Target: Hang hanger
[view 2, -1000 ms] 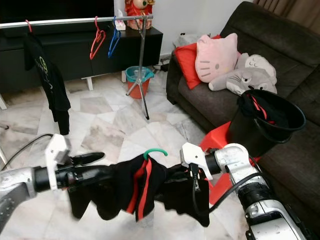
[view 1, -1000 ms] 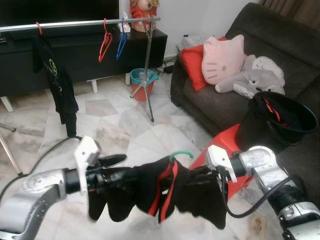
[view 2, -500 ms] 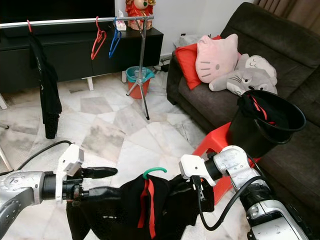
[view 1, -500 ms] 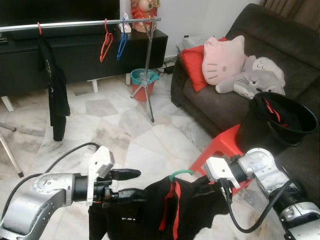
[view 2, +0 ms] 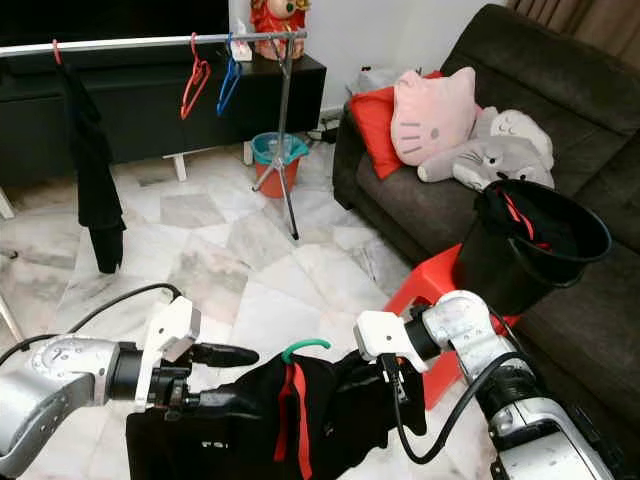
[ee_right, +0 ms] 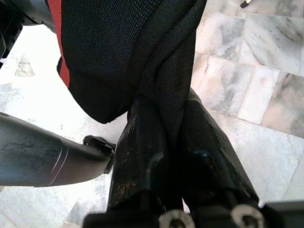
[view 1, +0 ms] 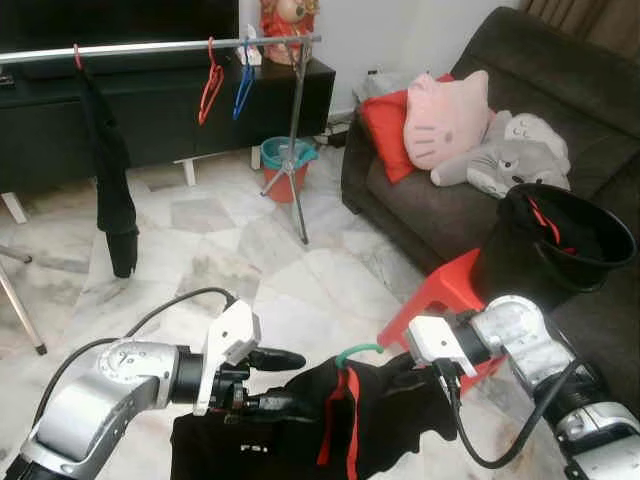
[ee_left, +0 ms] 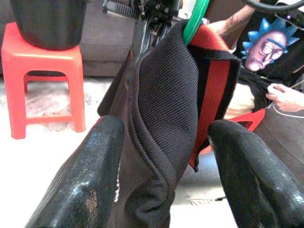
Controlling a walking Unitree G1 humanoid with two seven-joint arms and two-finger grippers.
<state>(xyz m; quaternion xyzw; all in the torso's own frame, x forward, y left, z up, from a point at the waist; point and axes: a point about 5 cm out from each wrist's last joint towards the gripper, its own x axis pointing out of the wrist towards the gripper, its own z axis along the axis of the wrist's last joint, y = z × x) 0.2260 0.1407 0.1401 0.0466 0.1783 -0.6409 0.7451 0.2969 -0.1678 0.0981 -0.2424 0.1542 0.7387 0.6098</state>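
Both tools have lowered the garment-draped green hanger (view 1: 358, 352) floorward

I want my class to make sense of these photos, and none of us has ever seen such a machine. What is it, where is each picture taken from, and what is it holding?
It is a walking humanoid robot in a living room. Two pictures come from cameras in its head, looking down at its silver arms. The other two come from cameras on its wrists, looking along the black fingers. Between the arms hangs a black garment with a red stripe on a green hanger. The right gripper pinches the cloth; the left gripper is open with the cloth between its fingers. Behind stands a clothes rail and, at the right, a black basket on a red stool.
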